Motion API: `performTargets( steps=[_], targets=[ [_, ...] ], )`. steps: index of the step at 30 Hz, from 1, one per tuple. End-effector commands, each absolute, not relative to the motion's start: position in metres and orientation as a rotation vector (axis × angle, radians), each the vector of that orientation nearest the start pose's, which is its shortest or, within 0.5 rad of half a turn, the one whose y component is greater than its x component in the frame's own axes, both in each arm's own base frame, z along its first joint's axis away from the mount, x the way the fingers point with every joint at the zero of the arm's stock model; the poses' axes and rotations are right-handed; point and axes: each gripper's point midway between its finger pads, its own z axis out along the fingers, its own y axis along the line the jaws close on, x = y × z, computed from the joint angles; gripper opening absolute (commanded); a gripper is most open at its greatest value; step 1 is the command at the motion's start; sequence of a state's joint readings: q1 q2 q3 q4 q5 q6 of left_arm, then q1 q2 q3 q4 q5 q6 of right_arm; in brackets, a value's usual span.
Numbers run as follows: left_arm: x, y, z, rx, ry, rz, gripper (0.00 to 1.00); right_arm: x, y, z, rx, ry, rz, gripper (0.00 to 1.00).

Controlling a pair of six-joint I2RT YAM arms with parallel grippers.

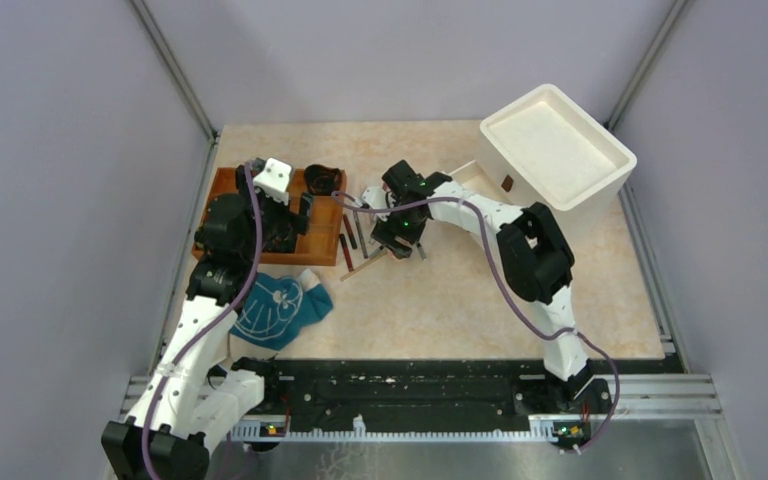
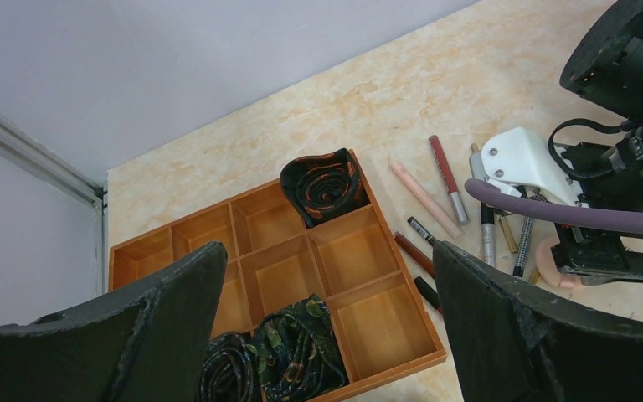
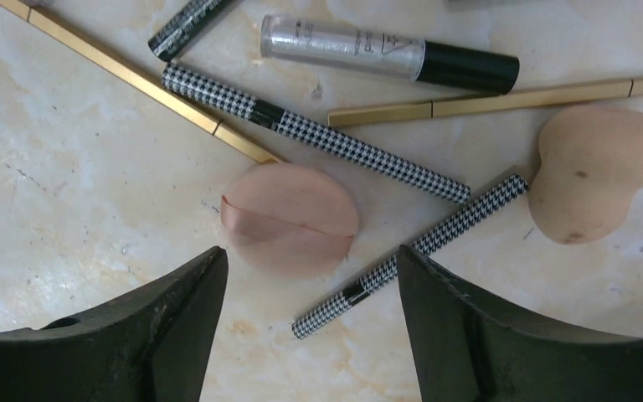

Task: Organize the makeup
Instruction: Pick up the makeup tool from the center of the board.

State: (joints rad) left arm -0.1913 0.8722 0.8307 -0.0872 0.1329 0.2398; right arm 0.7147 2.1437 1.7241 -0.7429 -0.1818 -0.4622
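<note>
Right gripper (image 3: pixel 310 260) open, empty, nearer arm: round pink puff (image 3: pixel 289 218) lies flat on table (image 3: pixel 67 193) near its middle, centred just ahead between fingers, houndstooth pencil (image 3: pixel 410 255) slanting alongside; left gripper (image 2: pixel 326 251) open over tray (image 2: pixel 352 251).

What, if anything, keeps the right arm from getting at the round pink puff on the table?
Likely nothing, so yes: the right claw hangs open just above the round pink puff, and nothing lies on it. A houndstooth pencil lies close beside it and may get nudged.
</note>
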Motion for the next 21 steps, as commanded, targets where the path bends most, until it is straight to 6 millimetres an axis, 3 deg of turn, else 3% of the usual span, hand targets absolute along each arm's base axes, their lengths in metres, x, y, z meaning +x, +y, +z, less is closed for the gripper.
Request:
performTargets(
  steps=[1, 18, 21],
  targets=[
    [0.328, -0.073, 0.322, 0.443, 1.566, -0.046, 0.99, 0.361, 0.341, 0.058, -1.521, 2.213, 0.384, 0.72],
    [0.326, -0.072, 0.324, 0.442, 1.560, -0.042, 0.99, 0.341, 0.327, 0.025, -1.587, 2.274, 0.398, 0.46],
    [0.326, -0.072, 0.323, 0.444, 1.561, -0.044, 0.99, 0.339, 0.324, 0.023, -1.600, 2.281, 0.396, 0.37]
  ],
)
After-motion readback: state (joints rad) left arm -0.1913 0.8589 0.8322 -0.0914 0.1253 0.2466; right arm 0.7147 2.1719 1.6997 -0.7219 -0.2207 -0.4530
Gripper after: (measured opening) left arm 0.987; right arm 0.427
